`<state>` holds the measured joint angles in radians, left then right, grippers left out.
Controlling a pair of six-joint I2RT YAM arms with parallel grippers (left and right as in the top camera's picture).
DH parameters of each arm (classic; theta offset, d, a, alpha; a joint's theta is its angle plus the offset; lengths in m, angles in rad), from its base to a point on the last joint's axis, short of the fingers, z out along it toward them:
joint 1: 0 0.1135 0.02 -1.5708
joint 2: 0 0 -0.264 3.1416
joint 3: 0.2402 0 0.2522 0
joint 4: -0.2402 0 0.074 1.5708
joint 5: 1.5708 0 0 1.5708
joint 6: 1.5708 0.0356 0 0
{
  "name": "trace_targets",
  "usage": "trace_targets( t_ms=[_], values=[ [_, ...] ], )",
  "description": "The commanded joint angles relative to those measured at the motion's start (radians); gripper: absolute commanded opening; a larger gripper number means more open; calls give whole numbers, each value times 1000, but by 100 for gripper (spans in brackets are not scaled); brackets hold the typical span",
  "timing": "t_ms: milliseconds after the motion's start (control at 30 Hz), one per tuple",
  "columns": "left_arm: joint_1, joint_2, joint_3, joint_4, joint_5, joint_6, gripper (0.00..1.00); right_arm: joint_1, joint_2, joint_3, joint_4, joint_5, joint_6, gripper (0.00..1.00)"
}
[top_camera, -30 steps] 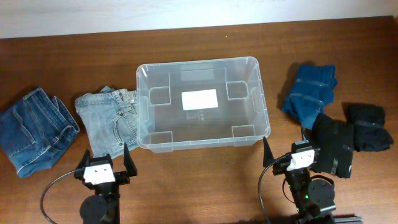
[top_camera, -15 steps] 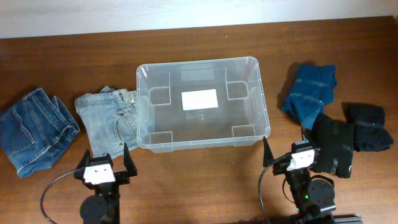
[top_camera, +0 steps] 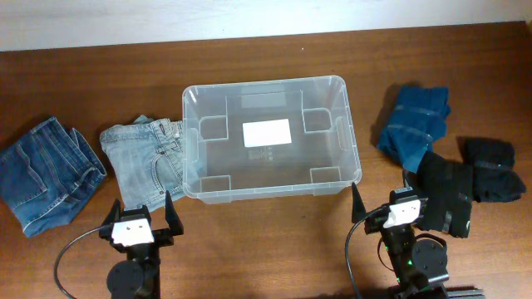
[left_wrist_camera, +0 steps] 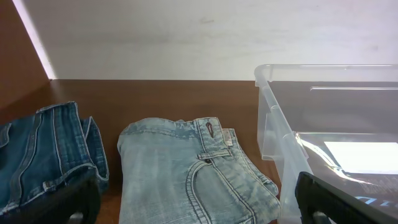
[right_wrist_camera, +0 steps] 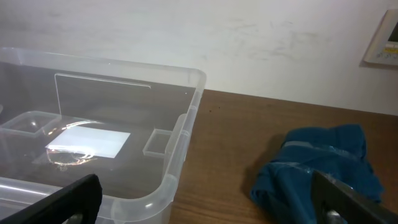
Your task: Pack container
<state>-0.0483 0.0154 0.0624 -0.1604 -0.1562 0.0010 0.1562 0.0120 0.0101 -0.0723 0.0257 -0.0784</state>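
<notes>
The left pincer [top_camera: 141, 209] sits at the near edge of the counter [top_camera: 100, 83], jaws spread wide with nothing between them. The right pincer [top_camera: 385, 205] does the same on the other side. Over the last second neither has shifted, and no garment has moved either. The packing has therefore not started: both arms are parked and everything is still to be done.

Just ahead of the left pincer lie the folded light-blue jeans [top_camera: 145, 162], their right edge touching or tucked against the container's left wall. Further left, apart from them, lies a darker pair of jeans [top_camera: 46, 174]. Beside the right pincer, on its outer side, a black garment [top_camera: 461, 187] is bunched. A teal-blue garment [top_camera: 413, 124] lies beyond that, near the container's right wall but not touching it.

The container [top_camera: 270, 189] stands upright in the middle of the counter, between the two piles of clothing and within view of both wrist cameras. It is a clear plastic bin with rounded corners and a raised rim. Moulded blocks sit in the corners of its base, and a white label [top_camera: 266, 133] lies flat at the centre. Nothing is inside it, and it looks roomy enough for any one of the folded pieces.
</notes>
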Motion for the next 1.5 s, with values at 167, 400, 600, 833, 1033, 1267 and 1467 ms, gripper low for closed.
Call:
trace_targets(
  t_ms=[167, 400, 600, 833, 1033, 1267, 1467],
  values=[
    [5, -10, -14, 3, 3, 15, 99, -8, -6, -5, -7, 2, 5, 99],
    [5, -10, -14, 3, 3, 15, 99, -8, -6, -5, -7, 2, 5, 98],
    [5, -10, -14, 3, 3, 15, 99, -8, -6, -5, -7, 2, 5, 99],
    [5, -10, -14, 3, 3, 15, 99, -8, -6, -5, -7, 2, 5, 98],
    [5, -10, -14, 3, 3, 15, 99, -6, -6, -5, -7, 1, 5, 99],
    [5, -10, -14, 3, 3, 15, 99, -6, -6, -5, 3, -8, 24, 99],
    [5, -10, -14, 3, 3, 15, 100, -6, -6, 55, 8, -33, 144, 99]
  ],
)
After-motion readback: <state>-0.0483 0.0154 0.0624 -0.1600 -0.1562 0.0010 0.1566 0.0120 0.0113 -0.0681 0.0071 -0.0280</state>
